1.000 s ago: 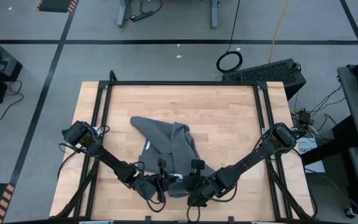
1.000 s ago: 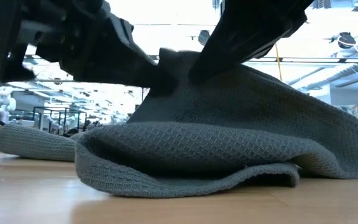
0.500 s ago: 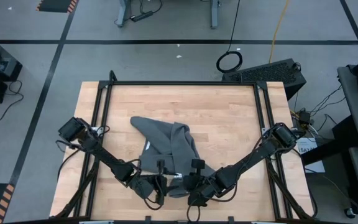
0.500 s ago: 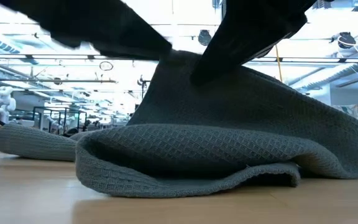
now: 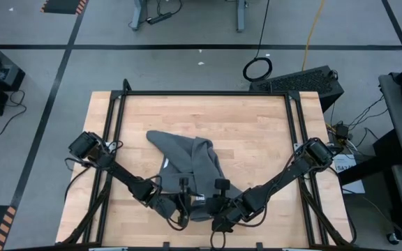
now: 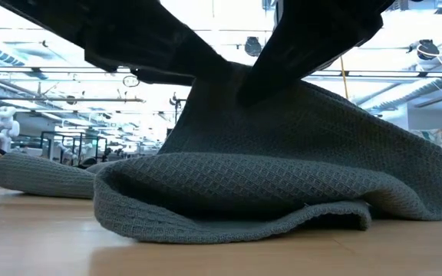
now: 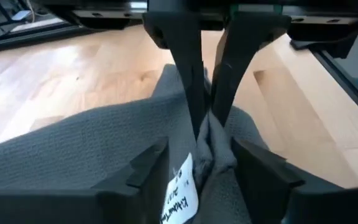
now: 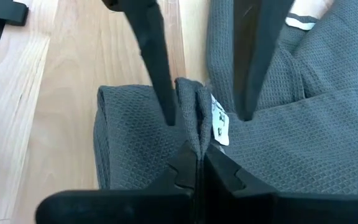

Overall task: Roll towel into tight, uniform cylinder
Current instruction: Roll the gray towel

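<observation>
The dark grey towel (image 5: pixel 187 164) lies crumpled on the middle of the wooden table, with its near part drawn up into a ridge (image 6: pixel 221 77). Its lower folds rest on the table (image 6: pixel 229 222). A small white tag (image 7: pixel 180 194) sits on the ridge. My right gripper (image 8: pixel 196 165) is shut on this ridge at the towel's near end (image 5: pixel 208 203). My left gripper (image 7: pixel 204 168) faces it from the left (image 5: pixel 191 203) and is open. Its fingers (image 8: pixel 157 68) stand on either side of the same ridge. Whether they touch the cloth I cannot tell. My right gripper pinches the raised fold of the towel (image 8: pixel 194 134) between its two fingers, just beside the white tag; the cloth there is bunched into several layers. The fingers slant down from the table's right. The fold stands lifted while the towel's remaining part lies on the table.
A black metal frame (image 5: pixel 208 93) borders the tabletop. Bare wood shows toward the far and right sides (image 5: pixel 264 136) and to the left of the towel (image 5: pixel 121 167). The towel's far corner (image 5: pixel 153 137) lies flat.
My left gripper has risen a little at the towel's raised ridge. The towel keeps its shape and place.
</observation>
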`<state>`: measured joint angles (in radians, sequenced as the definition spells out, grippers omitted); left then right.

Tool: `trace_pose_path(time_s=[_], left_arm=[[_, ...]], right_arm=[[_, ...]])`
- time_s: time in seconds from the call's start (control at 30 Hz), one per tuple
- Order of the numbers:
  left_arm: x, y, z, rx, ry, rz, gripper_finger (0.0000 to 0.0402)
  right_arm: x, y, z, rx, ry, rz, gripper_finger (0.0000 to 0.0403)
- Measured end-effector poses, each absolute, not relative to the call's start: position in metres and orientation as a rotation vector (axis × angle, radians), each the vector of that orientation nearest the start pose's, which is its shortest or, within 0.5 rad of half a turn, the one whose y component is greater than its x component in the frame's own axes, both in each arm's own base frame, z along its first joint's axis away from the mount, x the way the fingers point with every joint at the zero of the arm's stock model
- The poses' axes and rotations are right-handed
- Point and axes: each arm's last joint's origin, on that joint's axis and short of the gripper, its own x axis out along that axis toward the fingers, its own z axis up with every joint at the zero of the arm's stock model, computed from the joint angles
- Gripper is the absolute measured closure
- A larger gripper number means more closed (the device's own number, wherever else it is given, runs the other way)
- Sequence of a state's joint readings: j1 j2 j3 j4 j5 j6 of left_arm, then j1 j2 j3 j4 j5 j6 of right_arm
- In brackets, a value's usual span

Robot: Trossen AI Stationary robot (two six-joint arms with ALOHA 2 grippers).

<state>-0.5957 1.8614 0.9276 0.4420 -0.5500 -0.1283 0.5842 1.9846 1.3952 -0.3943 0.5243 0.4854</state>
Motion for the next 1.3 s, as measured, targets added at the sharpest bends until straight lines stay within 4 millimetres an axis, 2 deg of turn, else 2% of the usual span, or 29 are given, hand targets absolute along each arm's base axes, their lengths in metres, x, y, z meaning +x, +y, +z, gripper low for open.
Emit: trace_pose_path(time_s=[0.43,0.53,0.67,0.8,0.93,1.1,1.3], left_arm=[[0.317,-0.192,0.150,0.142,0.432,-0.030,0.0383],[0.317,-0.193,0.151,0.148,0.426,-0.034,0.0387],[0.317,-0.193,0.152,0.204,0.423,-0.046,0.0388],[0.314,-0.190,0.170,0.282,0.384,-0.056,0.0388],[0.305,-0.185,0.197,0.368,0.359,-0.054,0.0388],[0.290,-0.174,0.231,0.399,0.333,-0.028,0.0388],[0.280,-0.167,0.247,0.415,0.338,-0.021,0.0388]], right_arm=[[0.354,0.216,0.182,-0.060,0.816,-0.145,0.0402],[0.354,0.217,0.182,-0.050,0.815,-0.150,0.0389],[0.351,0.218,0.183,-0.051,0.823,-0.149,0.0346],[0.333,0.216,0.201,-0.054,0.871,-0.167,0.0290],[0.303,0.213,0.225,-0.080,0.949,-0.196,0.0241],[0.270,0.218,0.226,-0.186,1.020,-0.302,0.0209],[0.248,0.231,0.210,-0.275,0.986,-0.352,0.0201]])
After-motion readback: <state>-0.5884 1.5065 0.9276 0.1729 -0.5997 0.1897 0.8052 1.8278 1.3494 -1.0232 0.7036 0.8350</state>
